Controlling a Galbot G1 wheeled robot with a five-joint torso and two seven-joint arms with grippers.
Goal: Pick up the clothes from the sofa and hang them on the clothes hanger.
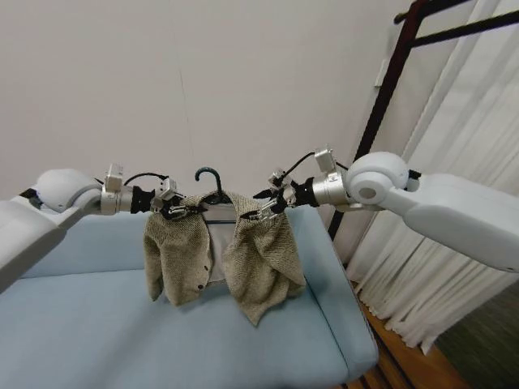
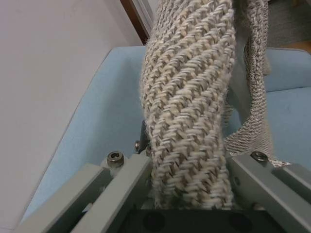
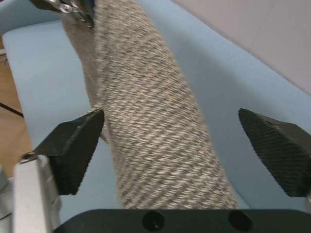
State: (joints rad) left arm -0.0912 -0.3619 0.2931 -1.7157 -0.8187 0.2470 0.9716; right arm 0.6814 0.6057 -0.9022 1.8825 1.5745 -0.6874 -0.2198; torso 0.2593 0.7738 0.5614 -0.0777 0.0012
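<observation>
A beige knit cardigan [image 1: 243, 255] hangs on a dark hanger [image 1: 209, 175] held in the air above the light blue sofa [image 1: 97, 324]. My left gripper [image 1: 174, 207] is shut on the cardigan's left shoulder; in the left wrist view the knit [image 2: 187, 97] is pinched in the left gripper [image 2: 187, 194]. My right gripper [image 1: 270, 207] is at the other shoulder. In the right wrist view the right gripper [image 3: 175, 141] is open, its black pads [image 3: 73, 148] standing wide on either side of the knit sleeve [image 3: 150, 126] without touching it.
A dark brown clothes rack pole [image 1: 389, 89] rises at the upper right, beside white curtains [image 1: 462, 138]. A plain wall is behind the sofa. Wooden floor [image 1: 405, 356] shows past the sofa's right end.
</observation>
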